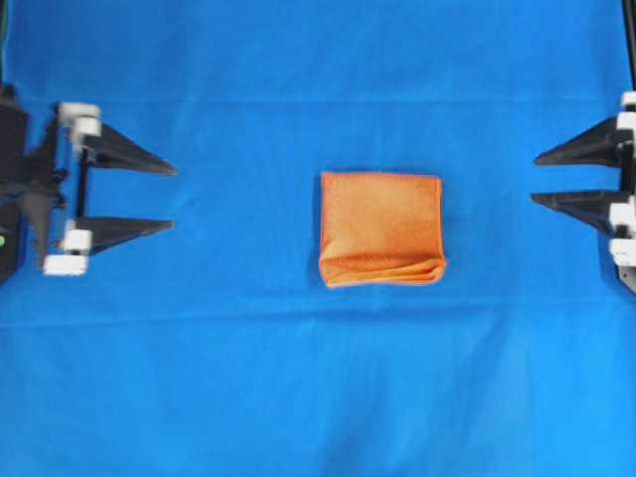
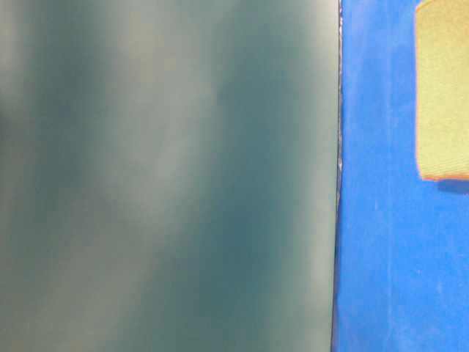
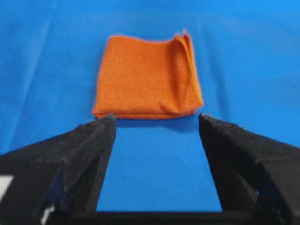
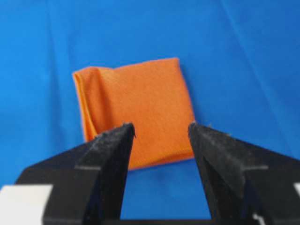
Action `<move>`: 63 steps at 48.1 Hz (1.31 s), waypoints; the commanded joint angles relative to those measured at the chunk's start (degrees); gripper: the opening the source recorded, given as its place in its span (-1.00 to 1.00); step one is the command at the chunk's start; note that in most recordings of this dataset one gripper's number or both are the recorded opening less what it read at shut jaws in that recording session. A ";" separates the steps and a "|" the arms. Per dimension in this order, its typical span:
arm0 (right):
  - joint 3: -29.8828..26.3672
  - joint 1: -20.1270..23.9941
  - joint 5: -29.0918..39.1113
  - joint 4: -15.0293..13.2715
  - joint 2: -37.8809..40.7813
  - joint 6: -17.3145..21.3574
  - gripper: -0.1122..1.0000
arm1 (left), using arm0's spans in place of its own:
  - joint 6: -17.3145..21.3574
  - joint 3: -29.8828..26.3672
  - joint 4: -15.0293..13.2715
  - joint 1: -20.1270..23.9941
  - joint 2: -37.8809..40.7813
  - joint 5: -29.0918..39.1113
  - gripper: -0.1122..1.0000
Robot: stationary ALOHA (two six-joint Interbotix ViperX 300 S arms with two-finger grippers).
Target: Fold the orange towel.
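At the middle of the blue cloth [image 1: 199, 378] lies the orange towel [image 1: 382, 229], folded into a compact, nearly square packet. Its sides run square with the edges of the overhead view, so it has hardly any long axis; if anything it is slightly wider than it is tall there. Three of its sides look clean and straight, while the bottom side in the overhead view shows the stacked layers bunched and slightly lifted, with a small bulge at the lower right corner. From the left wrist view the towel [image 3: 146, 77] sits ahead of the fingers with those loose layered edges on its right side; from the right wrist view the towel [image 4: 136, 105] shows them on its left side. Nothing touches the towel. The left gripper [image 1: 169, 197] is well apart from it at the left side of the overhead view, its two black fingers spread wide, pointing toward the towel and holding nothing. The right gripper [image 1: 537, 177] is likewise well apart at the right side, fingers spread, pointing back toward the towel, also empty. The table-level view is mostly a blurred grey-green surface, with a strip of blue cloth and a corner of the towel [image 2: 443, 95] at its right.
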 commanded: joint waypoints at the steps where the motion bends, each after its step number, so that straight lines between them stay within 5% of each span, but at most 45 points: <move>1: 2.64 -0.62 -2.02 -0.70 -3.78 0.00 0.22 | 0.00 2.37 0.09 0.18 -4.22 -0.70 0.37; 21: 9.49 -1.85 -11.16 -0.53 -6.15 0.62 0.22 | -0.44 13.89 0.09 0.18 -17.75 -2.37 0.34; 63: 9.49 -2.90 -11.25 -0.53 -6.06 0.62 0.21 | -0.35 13.97 0.09 0.18 -18.81 -1.67 0.34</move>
